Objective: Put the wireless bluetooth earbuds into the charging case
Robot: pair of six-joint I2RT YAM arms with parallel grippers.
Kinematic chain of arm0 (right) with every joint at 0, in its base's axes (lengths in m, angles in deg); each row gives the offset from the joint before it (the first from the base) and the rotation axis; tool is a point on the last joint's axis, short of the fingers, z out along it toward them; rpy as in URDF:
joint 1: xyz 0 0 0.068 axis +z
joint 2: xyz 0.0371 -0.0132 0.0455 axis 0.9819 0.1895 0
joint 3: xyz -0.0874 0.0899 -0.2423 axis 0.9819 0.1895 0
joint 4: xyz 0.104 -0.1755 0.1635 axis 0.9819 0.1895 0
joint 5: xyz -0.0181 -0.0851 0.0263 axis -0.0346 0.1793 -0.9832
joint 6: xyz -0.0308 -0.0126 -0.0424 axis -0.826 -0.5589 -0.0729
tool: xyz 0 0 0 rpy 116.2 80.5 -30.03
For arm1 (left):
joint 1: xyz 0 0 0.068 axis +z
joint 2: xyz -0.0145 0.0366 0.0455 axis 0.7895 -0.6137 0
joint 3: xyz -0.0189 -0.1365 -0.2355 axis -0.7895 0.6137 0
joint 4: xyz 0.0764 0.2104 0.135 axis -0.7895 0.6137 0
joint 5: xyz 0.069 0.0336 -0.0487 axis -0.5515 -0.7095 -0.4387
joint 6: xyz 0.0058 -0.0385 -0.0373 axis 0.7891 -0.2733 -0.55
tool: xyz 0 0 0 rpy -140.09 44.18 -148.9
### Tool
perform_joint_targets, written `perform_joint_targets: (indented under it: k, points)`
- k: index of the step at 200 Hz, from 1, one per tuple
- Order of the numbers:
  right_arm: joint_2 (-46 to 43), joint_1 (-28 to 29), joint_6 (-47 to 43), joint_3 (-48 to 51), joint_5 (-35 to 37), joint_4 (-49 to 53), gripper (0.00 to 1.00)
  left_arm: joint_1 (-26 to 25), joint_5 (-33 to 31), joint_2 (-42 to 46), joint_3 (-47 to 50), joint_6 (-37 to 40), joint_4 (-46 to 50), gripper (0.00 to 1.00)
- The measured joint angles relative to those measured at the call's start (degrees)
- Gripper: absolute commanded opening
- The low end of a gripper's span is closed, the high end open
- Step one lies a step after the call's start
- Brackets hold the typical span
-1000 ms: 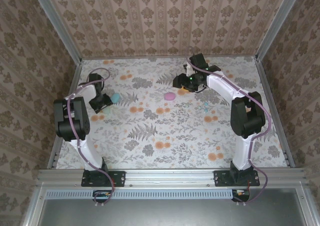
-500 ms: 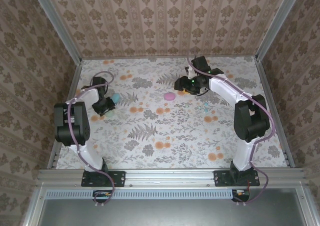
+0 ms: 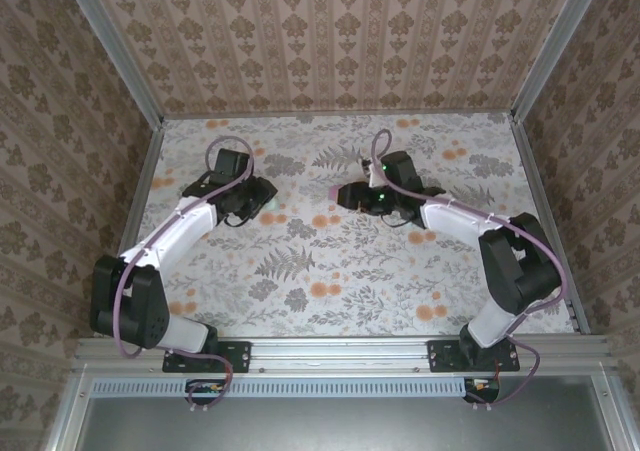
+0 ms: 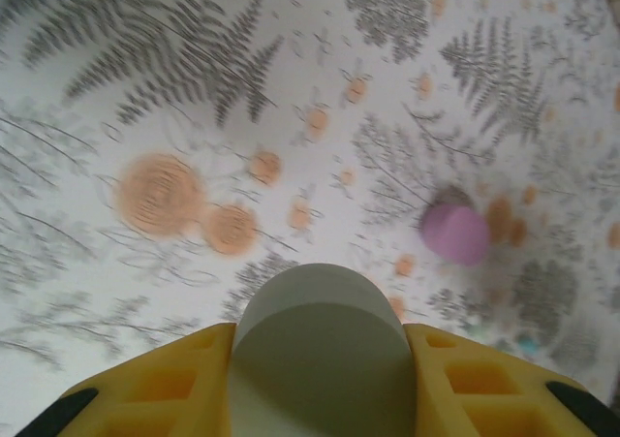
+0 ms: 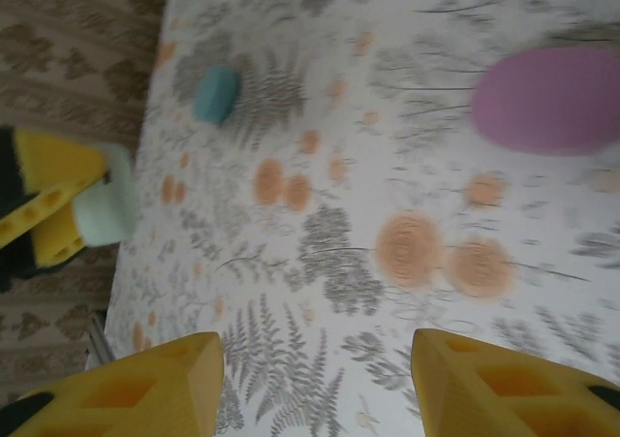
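Floral tabletop (image 3: 300, 301) | left hand (image 4: 318, 338) pinches mint case (image 4: 320, 306) | right hand (image 5: 318, 345) spread, empty | pink case (image 5: 552, 98) lies apart

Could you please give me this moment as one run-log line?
left gripper: jaws shut on mint case | right gripper: jaws open, empty, near pink case | teal case: on table
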Motion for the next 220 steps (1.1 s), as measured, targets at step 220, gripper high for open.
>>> perform_joint_targets:
  k: [220]
  points:
    - [14.93, 12.02, -0.87, -4.50, 5.01, -39.58, 0.59, -1.79, 5.27, 3.13, -0.11, -14.01, -6.67, 0.35]
